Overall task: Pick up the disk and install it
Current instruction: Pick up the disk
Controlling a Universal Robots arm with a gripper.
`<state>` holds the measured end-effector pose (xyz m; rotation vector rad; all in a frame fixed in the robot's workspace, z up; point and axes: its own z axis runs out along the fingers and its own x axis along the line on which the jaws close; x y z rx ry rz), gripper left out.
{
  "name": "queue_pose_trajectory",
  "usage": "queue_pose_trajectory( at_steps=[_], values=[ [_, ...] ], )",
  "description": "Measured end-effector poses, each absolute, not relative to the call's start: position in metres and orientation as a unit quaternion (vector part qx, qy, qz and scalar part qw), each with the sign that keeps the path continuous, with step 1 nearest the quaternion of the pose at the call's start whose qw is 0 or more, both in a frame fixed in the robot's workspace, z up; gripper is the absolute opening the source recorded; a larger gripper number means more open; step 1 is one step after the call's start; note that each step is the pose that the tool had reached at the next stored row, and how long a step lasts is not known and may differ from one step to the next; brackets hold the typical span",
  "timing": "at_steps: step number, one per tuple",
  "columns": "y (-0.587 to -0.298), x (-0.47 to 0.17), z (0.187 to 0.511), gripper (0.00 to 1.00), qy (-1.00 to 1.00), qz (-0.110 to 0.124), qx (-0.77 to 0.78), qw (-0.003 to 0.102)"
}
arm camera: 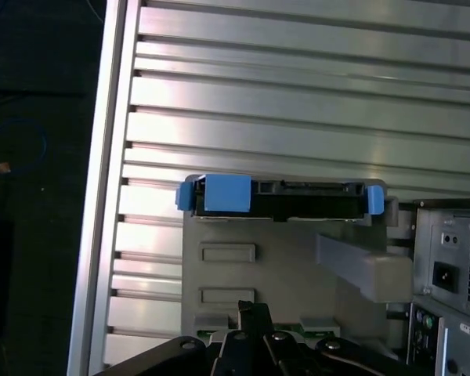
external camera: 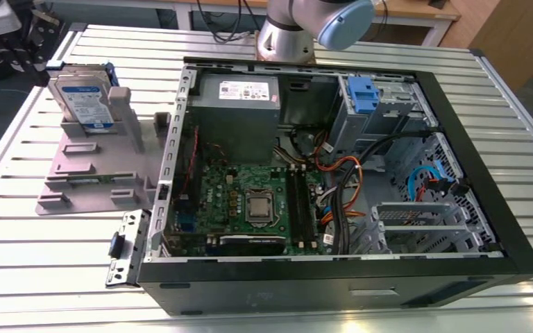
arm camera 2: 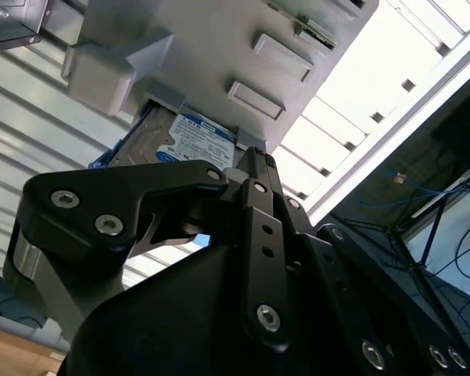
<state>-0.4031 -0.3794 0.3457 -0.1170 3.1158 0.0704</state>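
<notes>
Exterior view: disk (external camera: 84, 99) stands on edge in the far slot of a grey stand (external camera: 95, 173), on the slatted metal table (external camera: 26, 270). The stand sits just beside an open PC case (external camera: 488, 194), on the exterior view's left of it.

Disk look: flat silver metal body, with a white-and-blue label on the broad face turned toward this camera. A blue plastic frame is clipped round it and shows at the top edge and far side. It sits upright, held in the stand's slot.

Arm (external camera: 294, 28) rises at the far side of the table, behind the case.

Second wrist view: label face of the disk (arm camera 2: 197, 141) shows past the stand's base, with a blue frame edge at one side. Gripper (arm camera 2: 251, 160) is black, its tips drawn together with nothing between them. It hangs clear of the disk, no contact.

First wrist view: disk (arm camera: 305, 200) seen edge-on as a dark strip with blue frame ends. Gripper (arm camera: 253, 309) tip is over the stand, apart from the disk.
</notes>
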Motion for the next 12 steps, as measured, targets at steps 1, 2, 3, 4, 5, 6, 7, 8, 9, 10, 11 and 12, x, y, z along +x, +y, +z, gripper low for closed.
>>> queue_pose_trajectory(
  at_steps=[1, 2, 3, 4, 5, 6, 7, 8, 9, 10, 11, 12],
  values=[
    [-0.3794, -0.4031, 0.3457, 0.10, 0.999, 0.023, -0.040, 0.011],
    [-0.3794, -0.4031, 0.3457, 0.10, 0.999, 0.023, -0.042, 0.011],
    [-0.3794, -0.4031, 0.3457, 0.10, 0.999, 0.023, -0.044, 0.011],
    [-0.3794, -0.4031, 0.3457, 0.10, 0.999, 0.023, -0.046, 0.011],
    [-0.3794, -0.4031, 0.3457, 0.10, 0.999, 0.023, -0.048, 0.011],
    [-0.3794, -0.4031, 0.3457, 0.10, 0.998, 0.023, -0.049, 0.011],
    [-0.3794, -0.4031, 0.3457, 0.10, 0.998, 0.023, -0.051, 0.011],
    [-0.3794, -0.4031, 0.3457, 0.10, 0.998, 0.023, -0.053, 0.011],
    [-0.3794, -0.4031, 0.3457, 0.10, 0.998, 0.023, -0.055, 0.011],
    [-0.3794, -0.4031, 0.3457, 0.10, 0.998, 0.023, -0.057, 0.011],
    [-0.3794, -0.4031, 0.3457, 0.10, 0.998, 0.023, -0.059, 0.011],
    [-0.3794, -0.4031, 0.3457, 0.10, 0.998, 0.023, -0.061, 0.011]
  ],
)
